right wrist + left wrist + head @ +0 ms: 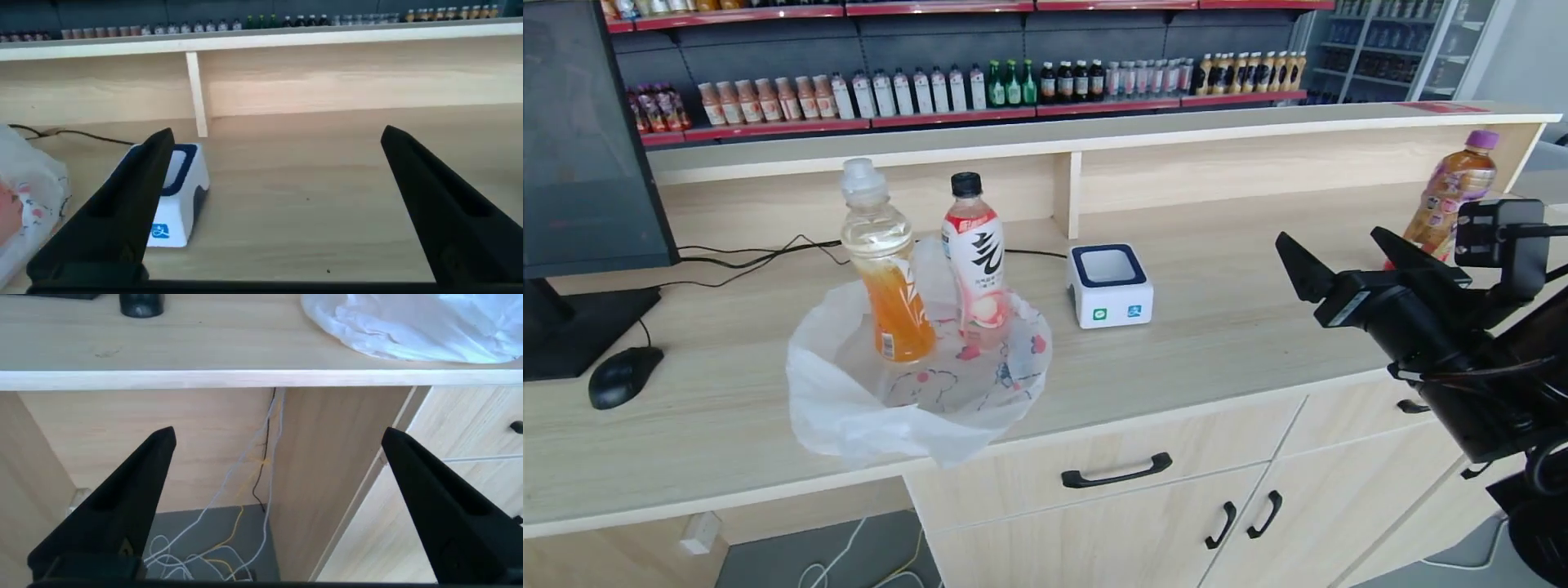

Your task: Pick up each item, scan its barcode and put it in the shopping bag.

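Two bottles already stand upright in the shopping bag (849, 425) at mid-left of the desk (1217, 343). One is an orange-drink bottle (886, 269) with a clear cap, the other a white-label bottle (974, 261) with a black cap, side by side and near touching. The bag's rim is spread wide and slumped low, likely so items can go in from above without snagging.

The barcode scanner (1109, 286) sits just right of the bag with its window facing up. We judge it is placed there so an item can pass over it on the way to the bag.

One item is left: a purple-cap tea bottle (1454, 196), upright at the far right of the desk, well apart from the bag.

The right tool (1331, 241) is spread open and empty, near the right desk edge with the tea bottle just behind it. The right wrist view shows the tool (278, 135) facing the scanner (186, 192) and the bag's edge (24, 212), not the bottle. It probably needs to turn right for the pick.

The left tool (279, 437) is also open and empty. It hangs low in front of the desk's near edge, out of the way, facing the cables (245, 531) underneath. The bag (409, 327) and mouse (140, 304) are above it.

A monitor (588, 139) stands far left.
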